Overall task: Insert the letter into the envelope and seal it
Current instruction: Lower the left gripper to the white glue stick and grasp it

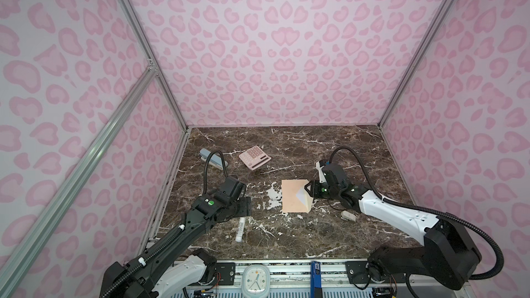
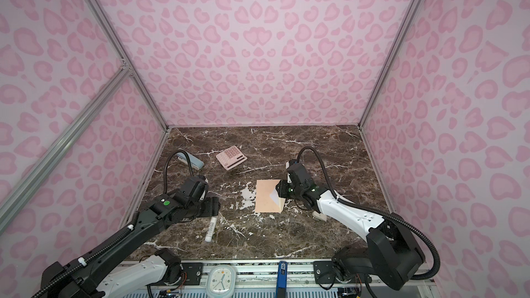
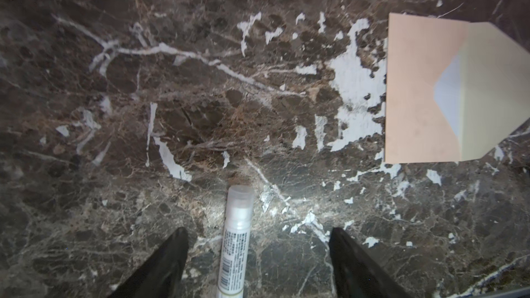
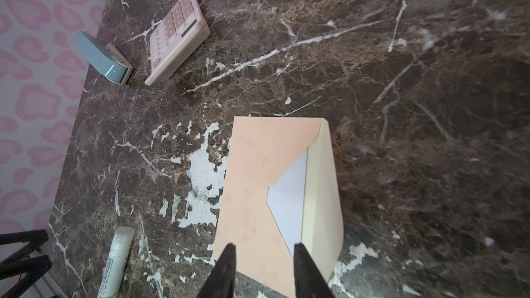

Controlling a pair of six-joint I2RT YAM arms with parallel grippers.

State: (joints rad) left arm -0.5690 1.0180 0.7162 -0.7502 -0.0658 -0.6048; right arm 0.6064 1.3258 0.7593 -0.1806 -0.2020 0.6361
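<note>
The peach envelope [image 1: 291,199] [image 2: 265,200] lies flat mid-table in both top views. Its triangular flap [image 4: 322,196] stands up, tilted away from the pocket. A white wedge of the letter [image 4: 289,196] [image 3: 448,96] shows in the pocket mouth; the rest is hidden inside. My right gripper [image 1: 309,189] [image 4: 265,246] hovers at the flap side, open, its fingers over the envelope's face with nothing between them. My left gripper [image 1: 243,210] [image 3: 258,230] is open to the left of the envelope, its fingers either side of a white glue stick [image 3: 235,239] without touching it.
A pink calculator [image 1: 254,157] and a blue stapler [image 1: 213,159] sit at the back left. A small beige stapler [image 1: 348,215] lies under the right arm. The glue stick [image 1: 240,229] lies on the marble [image 1: 286,239] at front left. Pink patterned walls close three sides.
</note>
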